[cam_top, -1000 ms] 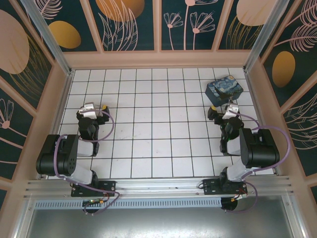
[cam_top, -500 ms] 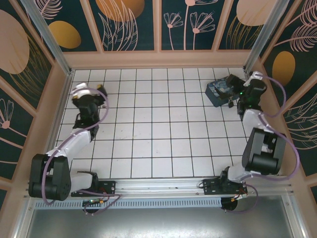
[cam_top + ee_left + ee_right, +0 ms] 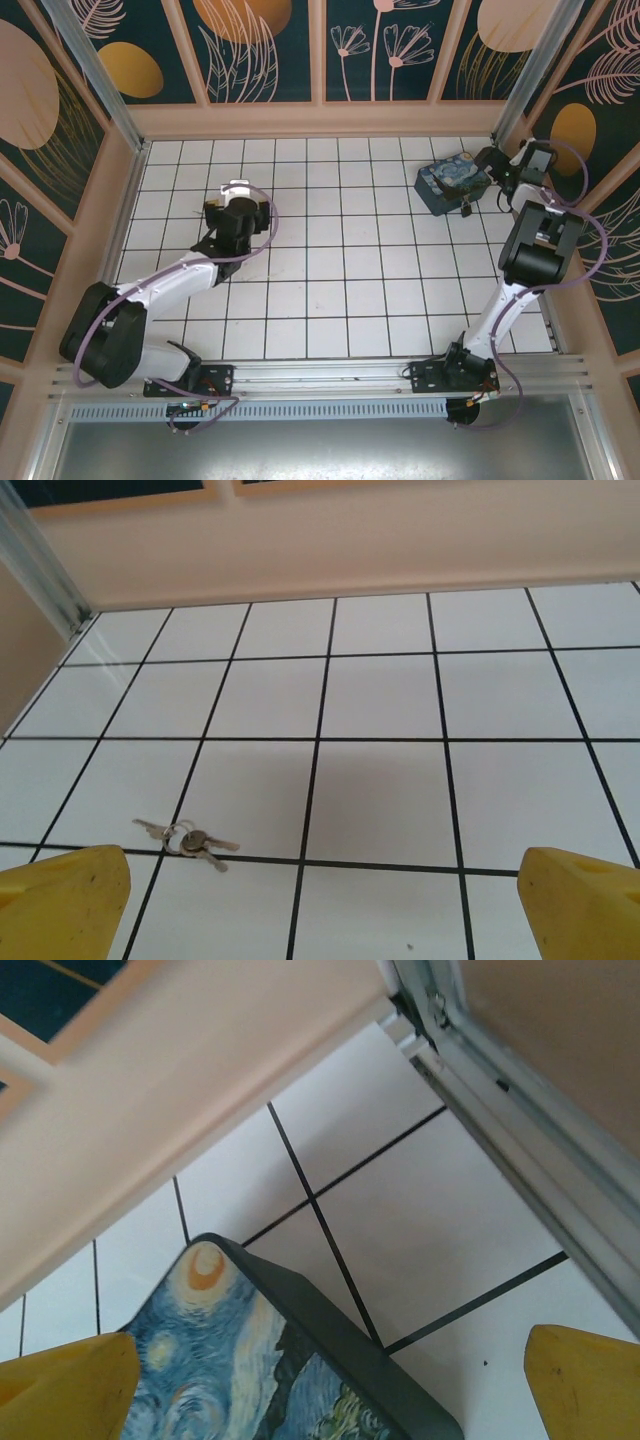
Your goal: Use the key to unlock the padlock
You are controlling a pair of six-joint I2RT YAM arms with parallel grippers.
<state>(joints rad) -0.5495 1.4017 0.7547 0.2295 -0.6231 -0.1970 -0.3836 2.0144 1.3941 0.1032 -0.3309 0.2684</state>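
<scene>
Our left tool [image 3: 320, 912], spread wide, hangs near the keys [image 3: 186, 838] on the counter [image 3: 380, 695]. Our right tool [image 3: 330, 1385], also spread, is over the box [image 3: 250, 1360], the padlock [image 3: 466, 208] just beside it.

The desk [image 3: 340, 290] is white, with black lines that make squares. A blue box [image 3: 450, 182] with yellow swirls sits at the far right, near the corner. Dark walls [image 3: 265, 50] with painted flowers and orange circles stand around it.
</scene>
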